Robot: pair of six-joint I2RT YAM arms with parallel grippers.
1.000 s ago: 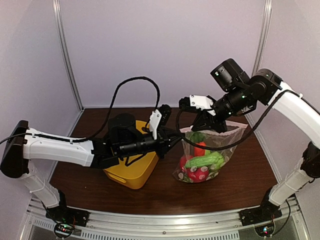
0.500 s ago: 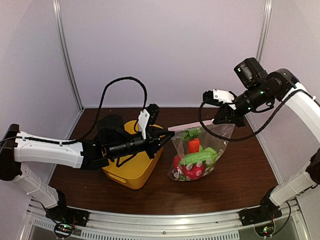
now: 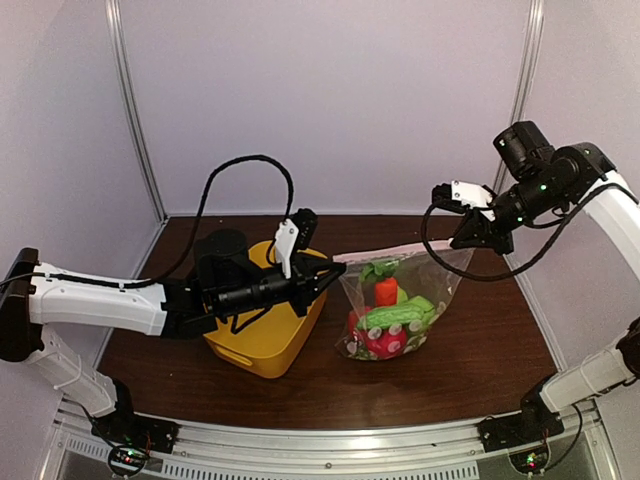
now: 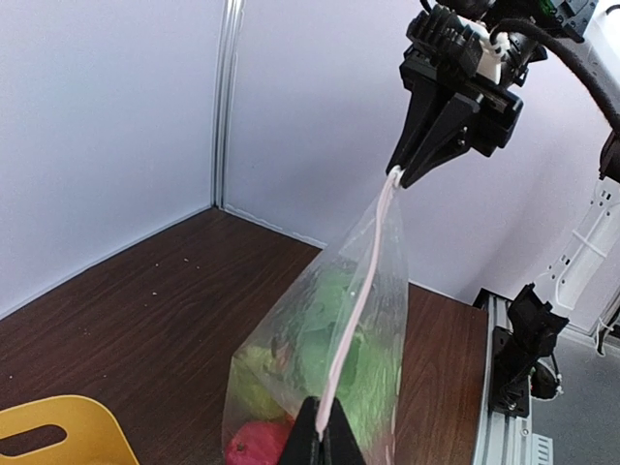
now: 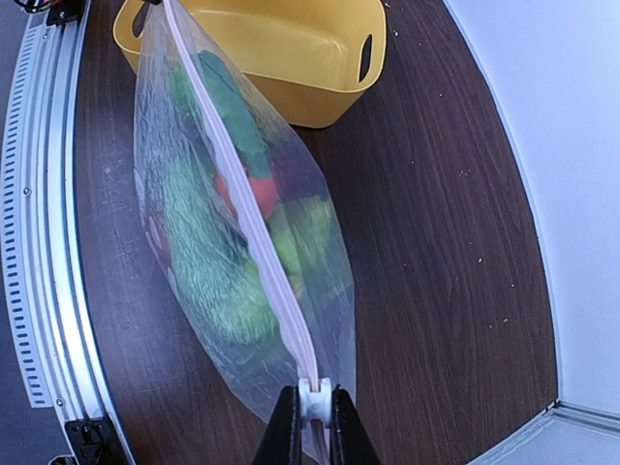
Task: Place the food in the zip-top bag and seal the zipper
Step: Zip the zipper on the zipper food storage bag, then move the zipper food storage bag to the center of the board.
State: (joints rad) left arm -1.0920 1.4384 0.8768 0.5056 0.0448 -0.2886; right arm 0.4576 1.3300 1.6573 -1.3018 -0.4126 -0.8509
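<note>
On the brown table (image 3: 480, 350) sits the yellow tub (image 3: 262, 345). Just right of it stands the zip-top bag (image 3: 445, 282), pulled taut, with the food (image 3: 393, 325) heaped in its bottom. Its zipper (image 5: 254, 228) runs away from the tub as one pale line. The left gripper (image 3: 340, 268) pinches the end nearest the tub, and the right gripper (image 3: 478, 240) pinches the far end.

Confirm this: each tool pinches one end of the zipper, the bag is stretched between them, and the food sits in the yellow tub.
Not quite. The food is inside the zip-top bag, not the yellow tub; the right wrist view shows it through the clear plastic. The left tool and right tool do each pinch an end of the zipper.
</note>
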